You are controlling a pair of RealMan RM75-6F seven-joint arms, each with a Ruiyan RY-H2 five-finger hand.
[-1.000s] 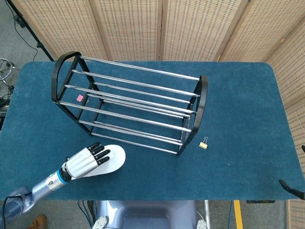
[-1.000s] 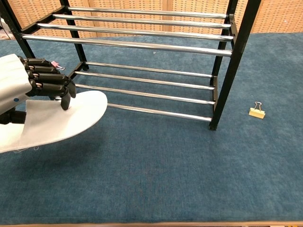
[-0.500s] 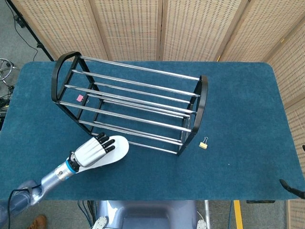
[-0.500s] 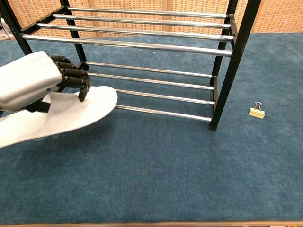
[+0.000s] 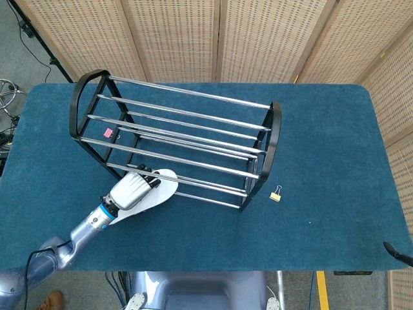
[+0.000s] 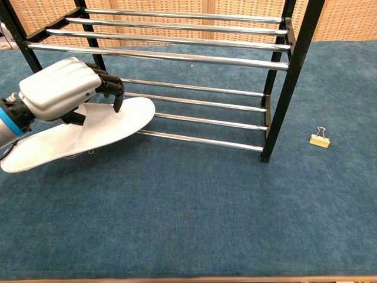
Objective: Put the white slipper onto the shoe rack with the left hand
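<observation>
My left hand point(image 5: 132, 189) point(image 6: 66, 88) holds the white slipper point(image 5: 157, 189) point(image 6: 88, 132), fingers curled over its top. The slipper's toe reaches over the front low bars of the black and chrome shoe rack point(image 5: 187, 145) point(image 6: 188, 56), at the rack's left end. Its heel hangs out over the blue table toward me. Whether the toe touches the bars I cannot tell. My right hand shows only as a dark tip in the head view.
A small pink thing point(image 5: 108, 133) lies inside the rack's far left end. A gold binder clip point(image 5: 276, 193) point(image 6: 319, 138) lies on the blue cloth right of the rack. The dark tip point(image 5: 395, 251) of my right hand pokes in at the lower right table edge.
My left hand has carried the slipper up and to the right, from the open cloth in front of the rack until its toe lies over the lowest bars.
</observation>
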